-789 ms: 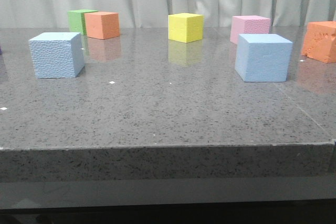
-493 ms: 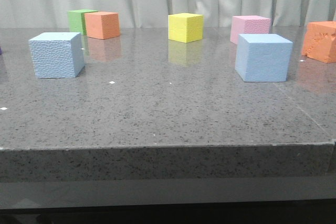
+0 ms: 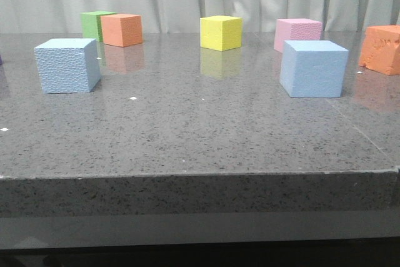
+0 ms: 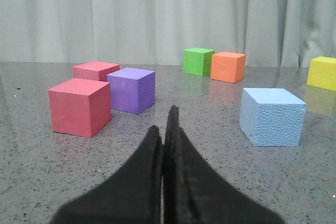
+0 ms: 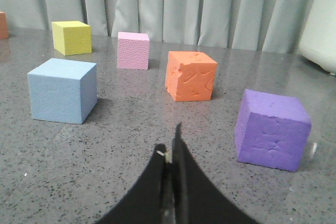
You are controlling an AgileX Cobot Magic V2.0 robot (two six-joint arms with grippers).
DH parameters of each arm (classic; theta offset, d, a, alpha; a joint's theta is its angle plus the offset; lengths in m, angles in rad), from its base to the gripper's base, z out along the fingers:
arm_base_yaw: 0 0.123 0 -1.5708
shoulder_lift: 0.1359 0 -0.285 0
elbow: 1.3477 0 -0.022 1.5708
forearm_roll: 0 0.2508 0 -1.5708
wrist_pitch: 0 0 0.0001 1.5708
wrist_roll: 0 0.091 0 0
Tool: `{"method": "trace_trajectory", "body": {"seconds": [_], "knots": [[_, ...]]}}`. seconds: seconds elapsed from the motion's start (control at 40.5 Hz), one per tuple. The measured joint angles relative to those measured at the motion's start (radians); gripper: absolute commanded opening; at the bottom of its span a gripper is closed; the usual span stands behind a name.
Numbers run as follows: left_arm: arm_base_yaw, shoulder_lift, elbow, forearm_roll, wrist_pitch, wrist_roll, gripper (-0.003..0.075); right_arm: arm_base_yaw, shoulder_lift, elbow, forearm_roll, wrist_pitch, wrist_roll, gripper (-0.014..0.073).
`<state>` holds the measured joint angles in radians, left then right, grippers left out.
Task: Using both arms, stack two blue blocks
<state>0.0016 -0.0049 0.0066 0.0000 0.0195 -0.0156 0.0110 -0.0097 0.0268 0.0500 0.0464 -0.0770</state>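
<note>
Presently found both blue blocks flat on granite-look table (image 3: 200,136), well apart. Pebbly blue block (image 3: 67,65) at left side, near green cube (image 3: 94,24) and orange cube (image 3: 122,29); smooth blue block (image 3: 313,68) at right, just in front of pink cube (image 3: 297,32). Judged as foam: light, slightly soft, matte faces w/ decent friction, unlikely to slip or break; over-squeeze could dent. Best taken across two opposite vertical faces, mid-height, fingers square to sides. Noted yellow cube (image 3: 220,32) at rear centre, rough orange cube (image 3: 381,48) at far right, apart from smooth block.

Left gripper (image 4: 164,129) seen w/ fingers pressed together, holding nothing; pebbly block off to one side of it, red cubes (image 4: 80,106) and purple cube (image 4: 132,89) nearby. Right gripper (image 5: 172,153) likewise closed, empty; second purple cube (image 5: 272,129) close by. Neither arm visible in front view.

Wide bare surface between blocks; suitable stacking zone. Front table edge well clear of both.
</note>
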Motion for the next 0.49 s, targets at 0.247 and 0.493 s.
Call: {"method": "trace_trajectory", "body": {"seconds": [0.247,0.493], "knots": [[0.0,0.0,0.0,0.0,-0.027,0.0,-0.002,0.0,0.0,0.0,0.0,-0.013,0.0,-0.0067],[0.0,0.0,-0.025,-0.01,-0.02,0.0,-0.002,0.0,0.0,-0.04,0.024,-0.046,0.0,-0.0067]]}}
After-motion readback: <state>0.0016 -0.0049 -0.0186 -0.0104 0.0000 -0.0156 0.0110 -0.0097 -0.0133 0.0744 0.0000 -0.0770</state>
